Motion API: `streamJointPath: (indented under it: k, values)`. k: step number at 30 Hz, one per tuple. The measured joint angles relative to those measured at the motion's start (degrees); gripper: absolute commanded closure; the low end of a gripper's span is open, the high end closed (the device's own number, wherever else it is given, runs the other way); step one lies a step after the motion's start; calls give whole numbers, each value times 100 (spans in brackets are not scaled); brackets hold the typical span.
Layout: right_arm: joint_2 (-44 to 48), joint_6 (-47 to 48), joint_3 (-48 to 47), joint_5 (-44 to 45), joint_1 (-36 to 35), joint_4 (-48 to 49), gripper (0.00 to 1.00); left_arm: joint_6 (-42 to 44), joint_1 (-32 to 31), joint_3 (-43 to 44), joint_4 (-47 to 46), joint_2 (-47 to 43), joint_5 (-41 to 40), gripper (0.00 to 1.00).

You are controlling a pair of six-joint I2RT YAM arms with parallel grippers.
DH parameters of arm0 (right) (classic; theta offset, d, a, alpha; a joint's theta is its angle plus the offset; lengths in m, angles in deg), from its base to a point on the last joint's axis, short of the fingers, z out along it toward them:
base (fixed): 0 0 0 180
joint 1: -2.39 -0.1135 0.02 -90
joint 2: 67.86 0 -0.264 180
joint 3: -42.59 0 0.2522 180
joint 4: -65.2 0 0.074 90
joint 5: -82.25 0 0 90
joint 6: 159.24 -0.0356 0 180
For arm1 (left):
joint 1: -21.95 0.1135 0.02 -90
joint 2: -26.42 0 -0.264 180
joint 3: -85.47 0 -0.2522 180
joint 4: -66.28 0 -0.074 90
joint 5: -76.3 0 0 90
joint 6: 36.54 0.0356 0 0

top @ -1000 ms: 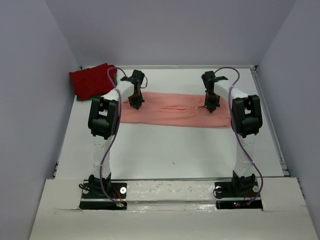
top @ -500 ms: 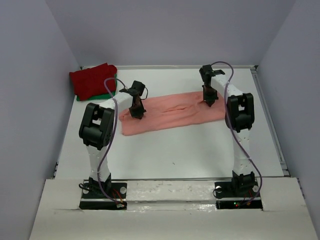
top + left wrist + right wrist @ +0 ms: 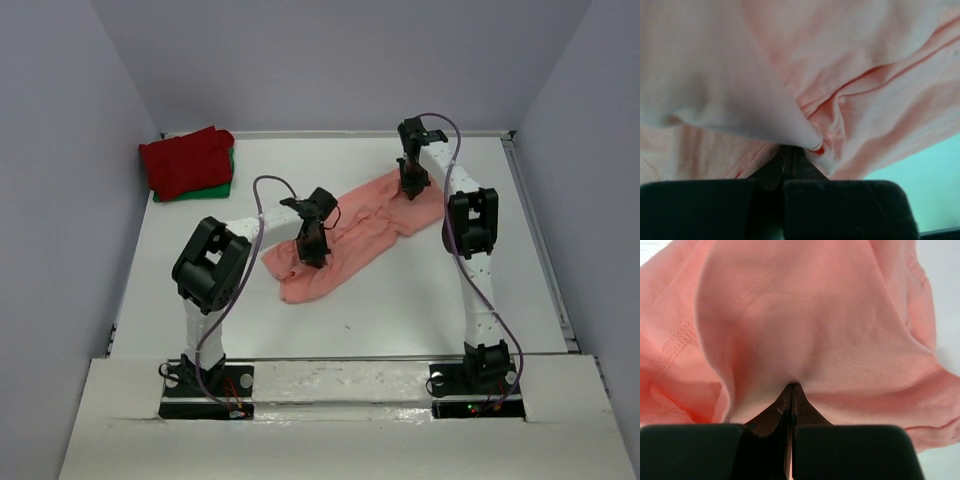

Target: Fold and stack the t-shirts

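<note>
Grey walls box in a white counter [image 3: 400, 300], and stretched across the middle of it is the pink shirt [image 3: 365, 215], a loose rumpled band and nowhere near a neat pad. Its long axis runs on a slant, from the far right down to the near left, and that slant is what matters. Up at the far end the right hand [image 3: 411, 188] has its fingers shut tight on a pinch of the cloth; its wrist view shows fabric bunched straight into the closed tips. Toward the near end the left hand [image 3: 312, 252] is clamped shut on a fold too, the shirt draped over and around it, with a short tail of cloth trailing on past it toward the arm bases. So both hands sit on the same line, one toward each end of the shirt, the left closer to the bases and nearer the centre, the right farther out. My read: the next fold wants those two pinches brought together along that line, or squared up first, since the band lies crooked to the counter edges. Well apart in the far left corner, the red shirt [image 3: 185, 160] lies folded on top of the green shirt [image 3: 222, 184], and the left hand is the nearer one to that stack.
</note>
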Motion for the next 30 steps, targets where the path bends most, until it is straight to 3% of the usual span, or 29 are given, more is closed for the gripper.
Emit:
streamJointPath:
  k: [14, 24, 30]
  values:
    - [-643, 466, -1228, -1316, 13, 31, 100, -590, -1281, 326, 424, 249, 466, 100]
    - [-894, 723, -1617, -2035, 11, 232, 100, -772, -2236, 1797, 953, 1215, 876, 100]
    - [-903, 896, -1622, -2061, 7, 367, 100, -772, -2459, 2732, 1294, 1681, 1025, 100]
